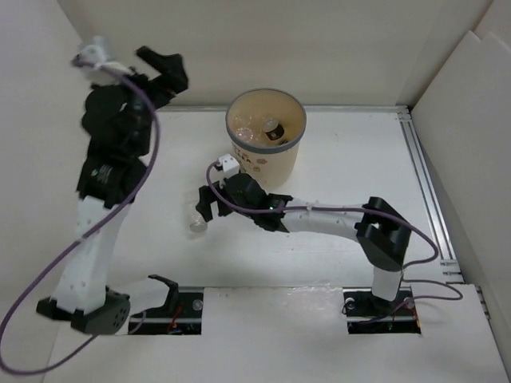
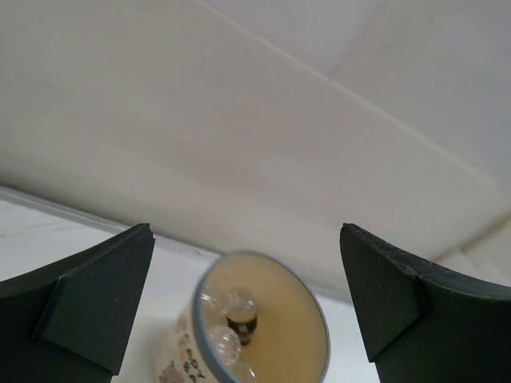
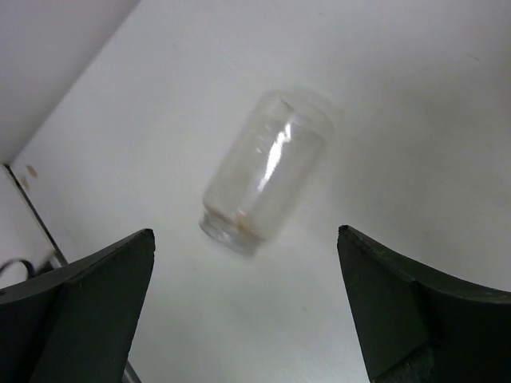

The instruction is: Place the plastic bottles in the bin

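Observation:
The tan bin (image 1: 267,155) with a grey rim stands at the back middle of the table and holds several clear bottles, one with a black cap (image 1: 274,130). It also shows in the left wrist view (image 2: 263,323), below the open fingers. One clear bottle (image 1: 196,220) lies on its side on the table left of the bin. In the right wrist view the bottle (image 3: 263,171) lies just beyond the open fingers, untouched. My right gripper (image 1: 206,204) is open and low beside it. My left gripper (image 1: 164,70) is open, empty and raised high at the back left.
White walls enclose the table on the left, back and right. A metal rail (image 1: 427,187) runs along the right side. A black holder (image 1: 166,291) and the arm bases sit at the near edge.

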